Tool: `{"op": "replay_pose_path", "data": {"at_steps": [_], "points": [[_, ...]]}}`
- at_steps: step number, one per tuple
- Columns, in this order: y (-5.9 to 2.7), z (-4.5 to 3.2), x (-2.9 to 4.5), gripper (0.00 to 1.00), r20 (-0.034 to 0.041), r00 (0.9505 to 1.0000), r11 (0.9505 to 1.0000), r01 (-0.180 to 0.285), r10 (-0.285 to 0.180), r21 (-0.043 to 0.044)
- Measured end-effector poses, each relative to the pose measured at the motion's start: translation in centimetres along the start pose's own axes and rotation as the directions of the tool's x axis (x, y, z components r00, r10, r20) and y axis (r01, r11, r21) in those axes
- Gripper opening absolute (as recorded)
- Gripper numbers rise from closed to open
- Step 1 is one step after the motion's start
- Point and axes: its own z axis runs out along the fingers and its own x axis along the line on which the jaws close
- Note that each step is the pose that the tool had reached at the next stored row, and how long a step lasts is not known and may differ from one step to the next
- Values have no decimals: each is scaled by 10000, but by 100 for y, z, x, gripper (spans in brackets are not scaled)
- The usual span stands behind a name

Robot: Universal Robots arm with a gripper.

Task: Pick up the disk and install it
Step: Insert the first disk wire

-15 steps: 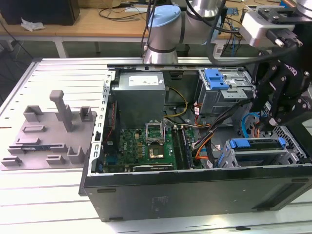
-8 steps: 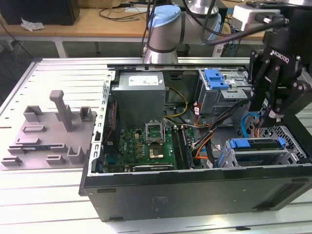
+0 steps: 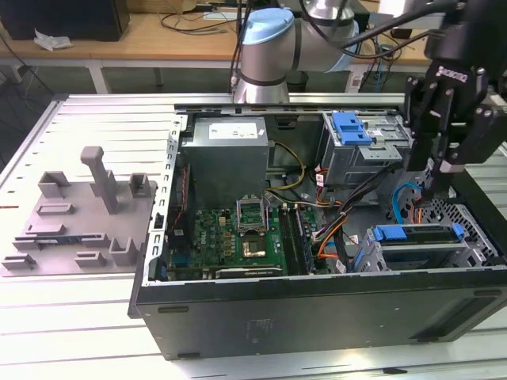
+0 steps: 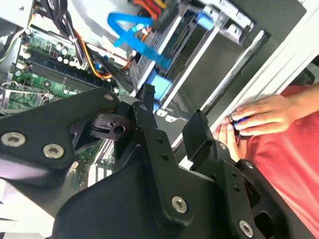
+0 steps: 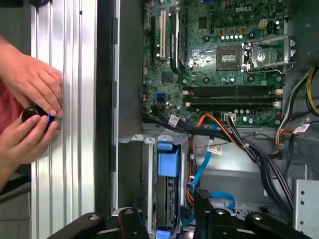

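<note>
The disk [image 3: 416, 234] stands on edge in the drive cage [image 3: 420, 255] at the front right corner of the open computer case, its blue rail on top. In the first wrist view the disk [image 5: 167, 196] is a narrow grey strip with blue ends in its slot. My gripper [image 3: 434, 170] hangs a little above the cage, open and holding nothing. Its black fingers [image 5: 202, 201] straddle the slot from above in the first wrist view. In the second wrist view the gripper [image 4: 172, 112] shows a bare gap between its fingers.
Black, orange and blue cables [image 3: 348, 218] run beside the cage. A second bay with a blue latch [image 3: 352, 127] sits at the case's back. A person's hands [image 5: 30, 107] hold a small black device at the table edge. A grey fixture plate [image 3: 79, 214] lies at the exterior view's left.
</note>
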Motion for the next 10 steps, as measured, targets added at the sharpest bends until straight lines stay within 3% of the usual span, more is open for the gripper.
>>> {"op": "replay_pose_path", "data": {"at_steps": [5, 10], "points": [[-265, -6, -9, 51, 1, 10000, 9997, 69, -69, -253], [-416, -10, -36, 51, 2, 10000, 9994, -14, 14, -359]]}}
